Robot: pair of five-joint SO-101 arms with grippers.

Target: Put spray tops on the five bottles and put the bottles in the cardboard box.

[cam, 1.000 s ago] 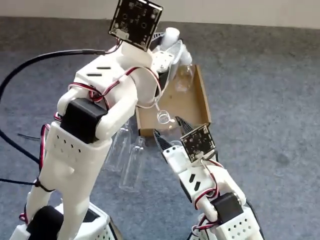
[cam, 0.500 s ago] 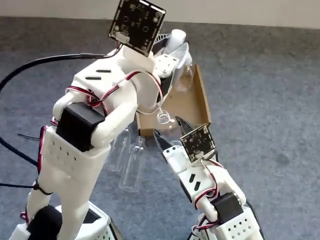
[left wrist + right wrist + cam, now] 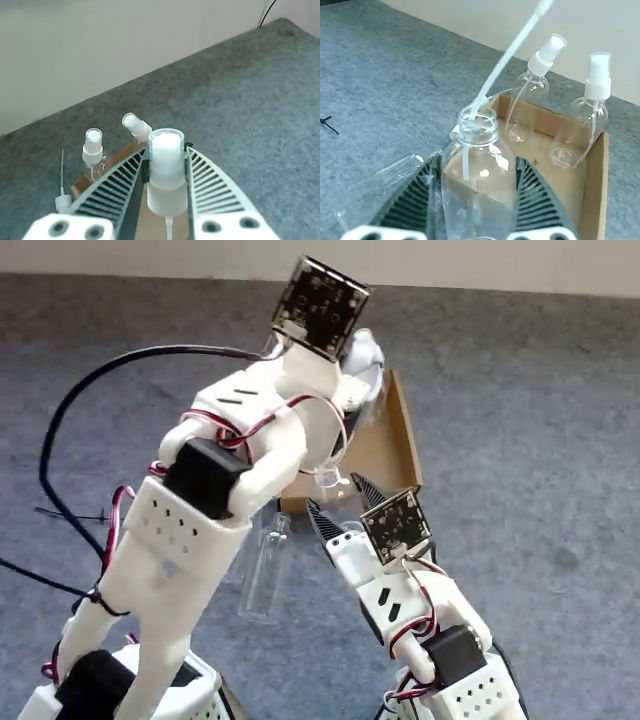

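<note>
Right now the spray top (image 3: pixel 166 170) is sitting pinched between the fingers of the left pincer (image 3: pixel 166 150), held up above the cardboard box (image 3: pixel 405 440). Its thin dip tube (image 3: pixel 510 55) is slanting down into the neck of the open bottle (image 3: pixel 477 175), with the cap itself hanging well clear of the rim. The right pincer (image 3: pixel 477 167) is gripping that clear bottle by its sides, upright, just at the near end of the box; in the high view its neck is showing between the dark fingers of the right pincer (image 3: pixel 335 492).

Inside the box, two capped bottles are waiting at the far end: one (image 3: pixel 527 95) is leaning, the other (image 3: pixel 580 120) is standing straight beside it.

Outside the box, a bare bottle (image 3: pixel 265 570) is lying on the grey bench (image 3: pixel 520 440) between the two arms. A loose spray top (image 3: pixel 62 201) is resting on the bench near the box, its tube pointing away from it.
</note>
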